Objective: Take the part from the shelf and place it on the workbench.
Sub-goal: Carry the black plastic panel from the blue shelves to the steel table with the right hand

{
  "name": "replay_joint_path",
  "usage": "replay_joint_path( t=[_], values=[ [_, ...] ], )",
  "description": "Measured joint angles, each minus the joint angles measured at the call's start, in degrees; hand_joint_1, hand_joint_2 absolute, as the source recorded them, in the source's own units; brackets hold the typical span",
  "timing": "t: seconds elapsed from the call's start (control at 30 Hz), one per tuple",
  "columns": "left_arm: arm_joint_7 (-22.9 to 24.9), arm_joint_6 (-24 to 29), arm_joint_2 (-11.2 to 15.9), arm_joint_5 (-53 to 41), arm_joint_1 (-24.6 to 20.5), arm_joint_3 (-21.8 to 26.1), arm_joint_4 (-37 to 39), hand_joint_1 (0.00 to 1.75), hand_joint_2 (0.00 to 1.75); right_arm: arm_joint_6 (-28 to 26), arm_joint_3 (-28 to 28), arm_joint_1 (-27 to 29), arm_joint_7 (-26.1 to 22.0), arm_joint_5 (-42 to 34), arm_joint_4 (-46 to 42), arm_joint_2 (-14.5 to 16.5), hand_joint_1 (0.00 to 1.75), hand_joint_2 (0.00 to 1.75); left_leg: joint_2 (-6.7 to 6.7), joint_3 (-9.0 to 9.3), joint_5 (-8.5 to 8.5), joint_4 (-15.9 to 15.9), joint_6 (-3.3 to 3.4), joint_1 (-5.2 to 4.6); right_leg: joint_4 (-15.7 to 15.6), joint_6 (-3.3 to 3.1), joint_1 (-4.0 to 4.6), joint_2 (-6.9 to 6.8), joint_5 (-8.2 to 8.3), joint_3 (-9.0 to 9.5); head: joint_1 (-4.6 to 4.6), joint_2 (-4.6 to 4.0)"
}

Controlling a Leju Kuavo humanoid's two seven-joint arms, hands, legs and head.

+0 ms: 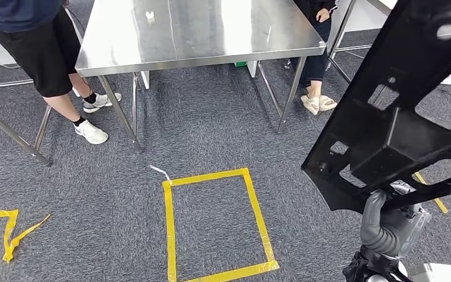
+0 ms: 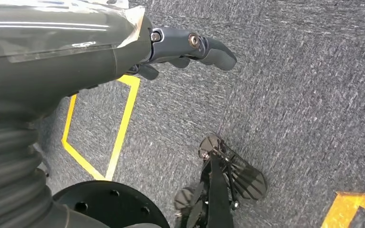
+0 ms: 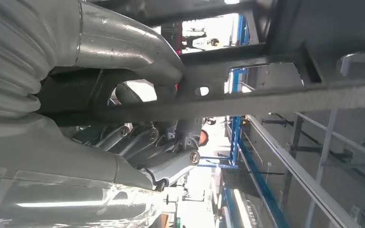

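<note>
Right hand (image 1: pixel 387 226) grips the black part (image 1: pixel 396 111) by its lower edge, fingers clenched round a bar; part held aloft, long axis slanting up and away; workbench (image 1: pixel 199 35) lies ahead and to the robot's left, well apart; left hand (image 2: pixel 190 47) hangs over carpet, holding nothing, fingers loosely extended.

Even overhead light, glare on your steel workbench (image 1: pixel 199 29), soft shadow beneath, right wrist view backlit and blown out, you get sharp carpet (image 2: pixel 290 95).
</note>
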Motion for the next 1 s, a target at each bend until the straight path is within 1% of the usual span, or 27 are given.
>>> replay_joint_path(
  t=[0.03,0.07,0.13,0.17,0.2,0.23,0.27,0.33,0.37,0.4,0.43,0.47,0.5,0.53,0.57,0.6,0.63,0.7,0.73,0.77,0.8,0.83,0.87,0.9,0.93,0.97,1.0],
  values=[
    [0.01,0.0,0.01,0.0,-0.01,0.0,-0.01,0.0,1.75,0.01,0.01,-0.03,0.01,0.0,0.05,0.0,1.75,1.75,0.09,0.22,-0.28,-0.01,-0.47,0.03,-2.81,-0.37,0.1,-0.25,0.57,1.26,0.05,0.0],
    [0.01,0.0,0.03,0.0,-0.03,0.0,-0.02,0.0,1.75,0.01,0.02,0.0,0.04,0.01,0.11,0.0,1.75,1.75,0.19,0.28,-0.56,-0.07,-0.98,-0.02,-4.25,-1.17,0.29,-0.41,0.8,2.01,0.07,0.0],
    [0.02,0.0,0.03,0.0,-0.02,0.0,-0.03,0.0,1.75,0.01,0.01,0.07,0.08,0.01,0.18,-0.03,1.75,1.75,0.35,0.67,-0.77,0.05,-1.87,-0.02,-4.42,-3.32,0.63,-0.42,0.48,2.29,-0.05,0.0],
    [0.02,0.0,0.02,0.0,-0.02,0.0,-0.03,0.0,1.75,0.01,0.01,0.13,0.09,0.01,0.18,-0.04,1.75,1.75,0.44,0.82,-0.9,0.22,-2.17,0.11,-4.44,-4.01,0.61,-0.29,0.64,2.74,-0.15,0.0],
    [0.03,0.0,0.02,0.0,-0.06,0.0,-0.03,0.0,1.75,0.01,0.0,0.1,0.08,-0.01,0.18,-0.05,1.75,1.75,0.5,0.79,-1.22,1.1,-2.36,0.25,-4.47,-4.6,0.58,-0.2,0.5,3.15,-0.22,0.0],
    [0.03,0.0,0.01,-0.01,-0.14,-0.01,-0.03,0.0,1.75,0.01,0.0,0.05,0.07,-0.02,0.17,-0.05,1.75,1.75,0.55,-0.11,-2.03,2.95,-2.48,0.35,-4.51,-5.06,0.59,-0.14,0.32,3.7,-0.32,0.0],
    [0.03,0.0,0.0,-0.02,-0.21,-0.01,-0.03,0.0,1.75,0.01,0.01,0.03,0.05,-0.03,0.17,-0.03,1.75,1.75,0.56,-1.81,-3.3,6.02,-2.59,0.4,-4.55,-5.49,0.68,-0.13,0.1,4.04,-0.43,0.0],
    [0.05,0.0,0.01,-0.06,-0.17,-0.02,-0.03,0.0,1.75,0.01,0.01,0.03,0.04,-0.01,0.18,0.02,1.75,1.75,0.52,-6.68,-6.09,13.68,-2.7,0.36,-4.54,-6.22,1.13,-0.1,-0.41,4.45,-0.57,0.0],
    [0.07,0.0,0.01,-0.08,-0.06,-0.01,-0.02,0.0,1.75,0.01,0.01,0.06,0.04,0.02,0.19,0.04,1.75,1.75,0.52,-8.71,-6.51,16.0,-2.61,0.31,-4.54,-6.51,1.42,-0.02,-0.68,4.7,-0.59,0.0],
    [0.09,0.0,0.02,-0.08,0.04,-0.01,-0.02,0.0,1.75,0.01,0.01,0.09,0.04,0.06,0.21,0.05,1.75,1.75,0.51,-9.73,-5.68,16.16,-2.36,0.22,-4.53,-6.72,1.67,0.09,-0.98,5.05,-0.6,0.0],
    [0.1,0.0,0.03,-0.09,0.09,0.0,-0.02,0.0,1.75,0.01,0.01,0.11,0.04,0.1,0.22,0.06,1.75,1.75,0.49,-9.61,-3.52,14.02,-1.9,0.04,-4.54,-6.86,1.91,0.2,-1.33,5.54,-0.61,0.0],
    [0.11,0.0,0.05,-0.1,0.1,0.0,-0.03,0.0,1.75,0.01,0.02,0.11,0.04,0.15,0.23,0.07,1.75,1.75,0.48,-8.63,-0.61,10.34,-1.24,-0.27,-4.57,-6.91,2.05,0.3,-1.71,5.91,-0.61,0.0],
    [0.12,-0.01,0.14,-0.11,0.08,-0.01,-0.03,0.0,1.75,0.01,0.02,0.11,0.04,0.18,0.26,0.08,1.75,1.75,0.45,-7.48,1.24,6.95,-0.53,-0.67,-4.56,-6.83,2.28,0.36,-2.08,6.41,-0.55,0.0],
    [0.12,-0.01,0.21,-0.14,0.04,-0.01,-0.03,0.0,1.75,0.01,0.02,0.1,0.05,0.19,0.28,0.1,1.75,1.75,0.32,-6.51,1.82,4.27,0.07,-1.08,-4.57,-6.66,2.36,0.43,-2.42,6.68,-0.55,0.0],
    [0.13,-0.01,0.26,-0.15,0.02,-0.02,-0.03,0.0,1.75,0.0,0.02,0.08,0.1,0.19,0.3,0.11,1.75,1.75,0.2,-5.93,1.55,2.9,0.5,-1.41,-4.62,-6.41,2.4,0.47,-2.69,6.77,-0.55,0.0],
    [0.14,-0.01,0.28,-0.16,0.04,-0.02,-0.03,0.0,1.75,0.0,0.04,0.11,0.14,0.19,0.33,0.13,1.75,1.75,0.06,-5.67,0.75,2.35,0.78,-1.63,-4.39,-6.05,2.49,0.5,-2.75,7.04,-0.54,0.0],
    [0.16,0.0,0.25,-0.16,0.11,-0.01,-0.03,0.0,1.75,0.0,0.04,0.16,0.16,0.19,0.32,0.14,1.75,1.75,-0.05,-5.3,0.69,1.79,0.99,-1.72,-4.21,-5.62,2.42,0.54,-2.7,7.14,-0.61,0.0],
    [0.18,-0.01,0.17,-0.13,0.26,0.01,-0.04,0.0,1.75,0.0,0.04,0.25,0.18,0.21,0.28,0.13,1.75,1.75,0.05,-3.87,1.64,0.98,1.25,-1.39,-2.93,-4.85,2.45,0.51,-2.98,7.21,-0.62,0.0],
    [0.17,-0.02,0.16,-0.09,0.23,0.01,-0.04,0.0,1.75,0.0,0.02,0.19,0.16,0.23,0.25,0.1,1.75,1.75,0.13,-3.06,1.8,0.79,1.32,-1.18,-1.57,-4.54,2.4,0.49,-3.56,6.68,-0.55,0.0],
    [0.15,-0.06,0.14,-0.02,0.14,0.01,-0.05,0.0,1.75,0.0,0.0,0.08,0.2,0.26,0.24,0.08,1.75,1.75,0.2,-2.38,1.72,0.69,1.31,-0.97,0.93,-4.37,2.29,0.45,-4.51,5.34,-0.45,0.0],
    [0.14,-0.1,0.13,0.05,0.03,0.01,-0.05,0.0,1.75,0.0,-0.01,0.03,0.2,0.29,0.24,0.04,1.75,1.75,0.23,-2.03,1.45,0.68,1.35,-0.93,4.06,-4.2,2.13,0.4,-5.59,3.51,-0.32,0.0],
    [0.13,-0.13,0.09,0.11,-0.02,0.0,-0.05,0.0,1.75,0.0,-0.02,0.0,0.21,0.32,0.24,0.02,1.75,1.75,0.22,-1.81,1.14,0.69,1.33,-0.88,7.41,-4.04,1.93,0.39,-6.7,1.16,-0.27,0.0],
    [0.12,-0.16,0.03,0.15,-0.01,0.0,-0.05,0.0,1.75,0.0,-0.02,0.07,0.23,0.34,0.26,0.01,1.75,1.75,0.2,-1.55,0.78,0.7,1.22,-0.82,10.02,-3.88,1.7,0.37,-7.48,-1.01,-0.28,0.0],
    [0.12,-0.15,-0.03,0.17,0.05,0.01,-0.05,0.0,1.75,0.0,-0.02,0.16,0.23,0.35,0.27,-0.01,1.75,1.75,0.14,-1.2,0.38,0.71,1.07,-0.72,10.9,-3.56,1.47,0.35,-7.54,-2.37,-0.28,0.0],
    [0.12,-0.15,-0.07,0.19,0.11,0.01,-0.05,0.0,1.75,0.0,-0.02,0.21,0.24,0.35,0.27,-0.02,1.75,1.75,0.07,-0.7,-0.08,0.71,0.85,-0.57,9.83,-2.99,1.22,0.31,-6.68,-2.76,-0.28,0.0],
    [0.12,-0.15,-0.09,0.19,0.15,0.02,-0.05,0.0,1.75,0.0,-0.02,0.23,0.24,0.35,0.28,-0.05,1.75,1.75,0.0,-0.07,-0.6,0.72,0.55,-0.37,6.9,-2.24,0.94,0.25,-4.93,-2.21,-0.28,0.0],
    [0.11,-0.15,-0.06,0.2,0.18,0.02,-0.05,0.0,1.75,0.0,-0.03,0.25,0.24,0.35,0.29,-0.09,1.75,1.75,-0.04,0.44,-1.2,0.72,0.15,-0.22,3.25,-1.32,0.64,0.0,-2.49,-1.17,-0.25,0.0]
  ],
)
